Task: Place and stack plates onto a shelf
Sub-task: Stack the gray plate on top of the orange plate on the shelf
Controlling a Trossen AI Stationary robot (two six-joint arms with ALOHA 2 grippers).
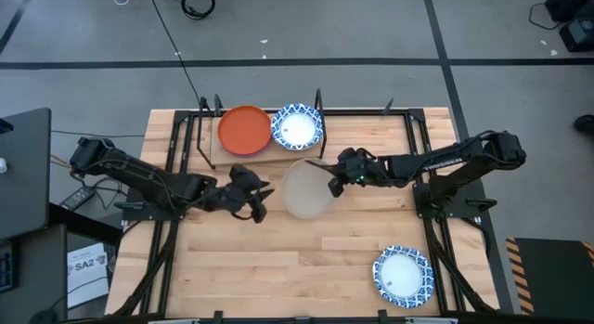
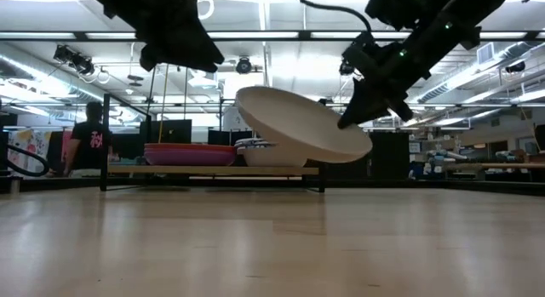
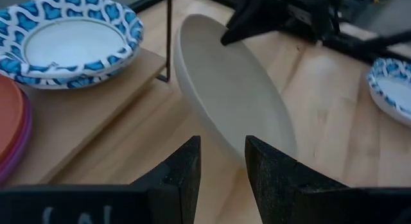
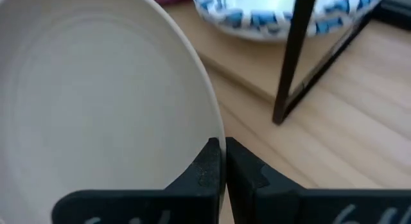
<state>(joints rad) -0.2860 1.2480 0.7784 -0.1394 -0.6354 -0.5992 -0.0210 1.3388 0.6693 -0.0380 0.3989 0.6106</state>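
Right end effector is pinching beige plate by its rim, tilted, airborne. Likely rigid, slick, breakable; rim is the only hold. Left end effector is hanging open.

**Bright overhead light, soft close-ups**

My workspace is evenly lit by ceiling tubes glaring across the low view's top. My arms there are dark silhouettes. My fingers blur at the bottom of both wrist views.

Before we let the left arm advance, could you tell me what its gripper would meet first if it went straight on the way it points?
Probably the beige plate, held tilted by the right gripper; the open left gripper points at its underside.
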